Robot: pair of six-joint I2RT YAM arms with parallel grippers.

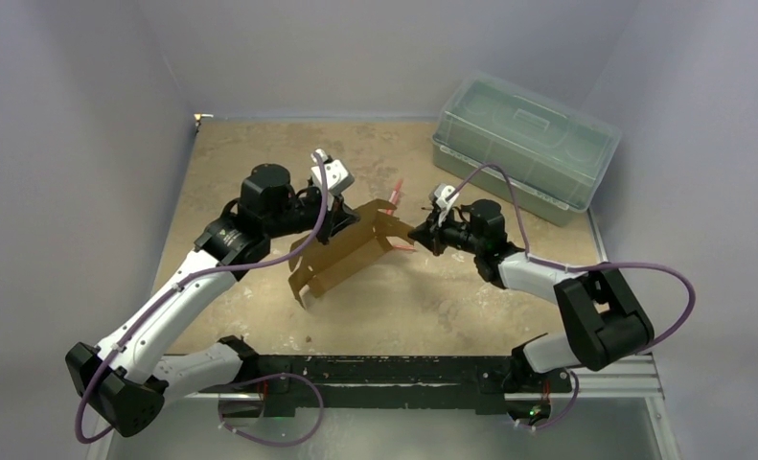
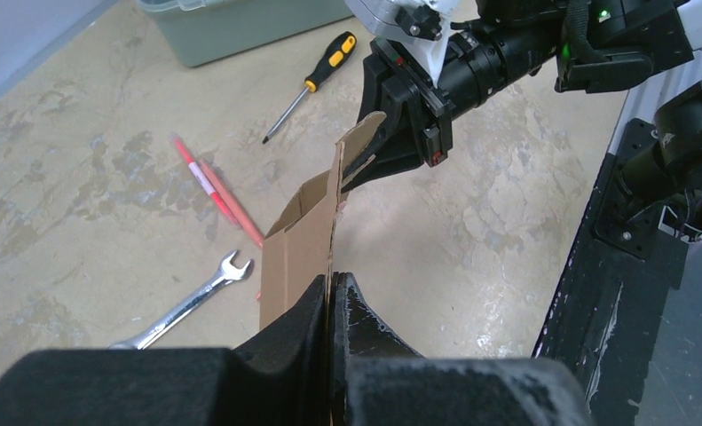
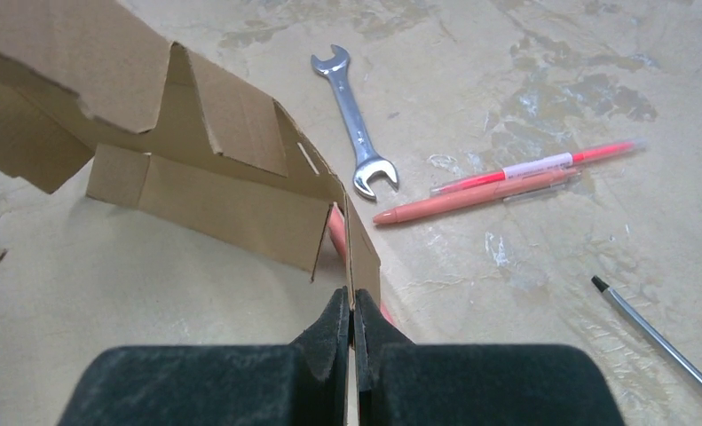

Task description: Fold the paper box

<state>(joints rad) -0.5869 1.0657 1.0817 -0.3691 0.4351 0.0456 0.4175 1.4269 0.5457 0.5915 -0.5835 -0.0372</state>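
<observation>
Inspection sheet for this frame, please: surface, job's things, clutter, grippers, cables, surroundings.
Surface: beige table, stained and scuffed.
Job's things: box, partly folded, held at a long edge and one end.
Clutter: wrench, pens, screwdriver, lidded bin at the far right.
Grippers: left gripper and right gripper, each shut on a box flap.
Cables: purple cable looping along each arm.
Surroundings: plain walls on three sides.

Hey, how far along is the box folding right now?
Done: the cardboard box has several flaps bent up. In hand: the left gripper pinches a long edge and the right gripper a flap at one end. To do: it is an open sheet, not a closed box yet.
</observation>
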